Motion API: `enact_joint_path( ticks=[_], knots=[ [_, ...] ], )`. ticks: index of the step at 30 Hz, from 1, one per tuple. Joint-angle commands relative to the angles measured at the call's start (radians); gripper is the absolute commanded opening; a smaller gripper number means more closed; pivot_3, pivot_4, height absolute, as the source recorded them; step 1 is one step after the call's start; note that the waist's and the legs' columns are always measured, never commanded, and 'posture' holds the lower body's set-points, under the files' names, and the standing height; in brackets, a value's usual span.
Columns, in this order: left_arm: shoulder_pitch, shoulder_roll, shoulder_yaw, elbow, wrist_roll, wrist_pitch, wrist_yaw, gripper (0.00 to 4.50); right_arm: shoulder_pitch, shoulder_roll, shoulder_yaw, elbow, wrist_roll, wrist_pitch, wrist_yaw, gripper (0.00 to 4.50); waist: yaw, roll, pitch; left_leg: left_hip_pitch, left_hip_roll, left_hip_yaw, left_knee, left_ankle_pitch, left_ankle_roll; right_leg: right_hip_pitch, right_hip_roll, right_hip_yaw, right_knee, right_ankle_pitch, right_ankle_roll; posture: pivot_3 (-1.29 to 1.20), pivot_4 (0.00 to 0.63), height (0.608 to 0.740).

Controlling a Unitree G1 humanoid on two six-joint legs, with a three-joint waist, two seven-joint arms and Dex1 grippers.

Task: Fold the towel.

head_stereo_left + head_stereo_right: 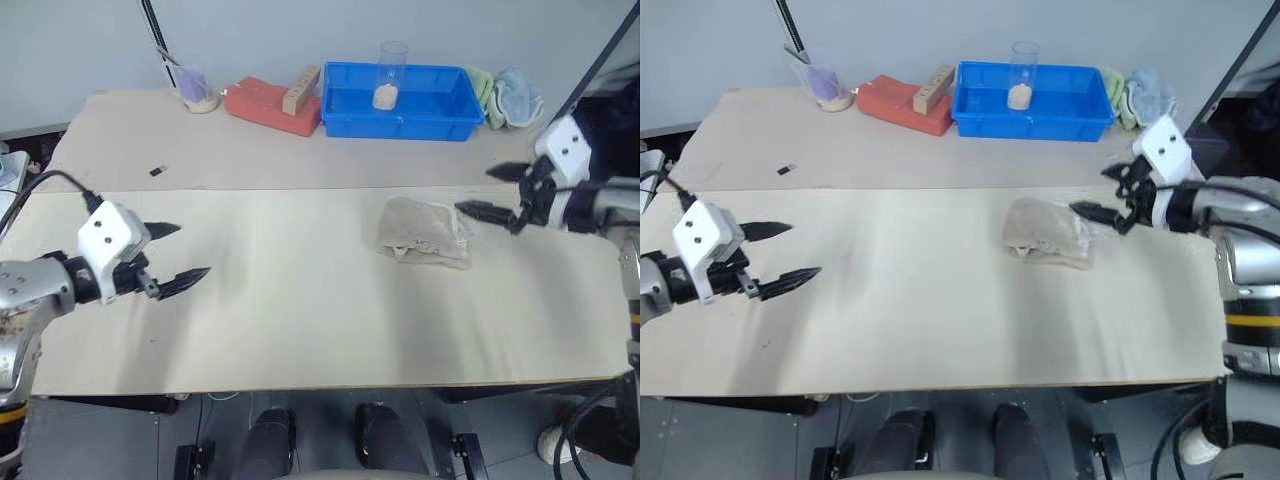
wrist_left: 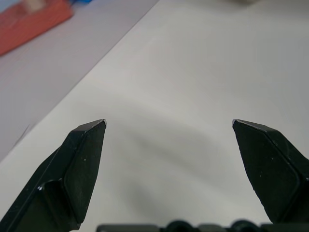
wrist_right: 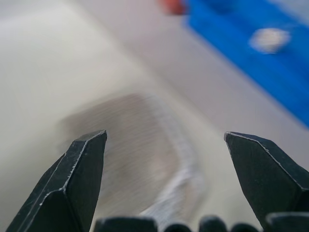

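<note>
The beige towel (image 1: 424, 232) lies folded into a small bundle on the light table, right of centre; it also shows blurred beyond the fingers in the right wrist view (image 3: 140, 145). My right gripper (image 1: 480, 192) hovers just to the right of the towel, open, nothing between its black fingers. My left gripper (image 1: 186, 253) is far off at the table's left side, open and empty, pointing toward the middle; its fingers (image 2: 82, 164) stand wide over bare tabletop.
Along the back edge stand a blue bin (image 1: 400, 100) holding a clear glass (image 1: 390, 72), a red block (image 1: 270, 105) with a wooden piece on it, a cup (image 1: 195, 90), and green and light-blue cloths (image 1: 508, 95). A small dark item (image 1: 157, 171) lies back left.
</note>
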Motion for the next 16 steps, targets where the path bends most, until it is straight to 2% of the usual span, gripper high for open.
enact_joint_path(
  ticks=[1,7,16],
  knots=[
    [0.058,-0.002,0.121,-0.016,-0.010,-0.017,-0.005,4.50,0.098,-0.067,-0.093,-0.075,0.060,-0.065,0.102,4.32,0.004,0.000,0.000,0.000,0.000,0.000,0.000,0.000,0.000,0.000,0.000,0.000,0.000,0.000,0.000,0.00,0.150,0.740],
    [0.122,-0.008,0.177,-0.033,-0.044,0.020,-0.014,4.50,0.200,-0.098,-0.105,-0.082,0.063,-0.109,0.151,4.32,-0.001,0.000,0.000,0.002,0.001,0.000,0.000,0.000,0.000,0.001,0.000,0.000,0.001,0.000,0.000,0.00,0.150,0.740],
    [0.099,0.017,0.175,-0.015,-0.080,0.038,-0.035,4.50,0.194,-0.103,-0.097,-0.074,0.057,-0.103,0.138,4.32,-0.002,0.000,0.000,0.003,0.001,0.001,0.000,0.000,0.000,0.001,0.000,0.001,0.002,0.000,0.000,0.00,0.150,0.740]
  ],
)
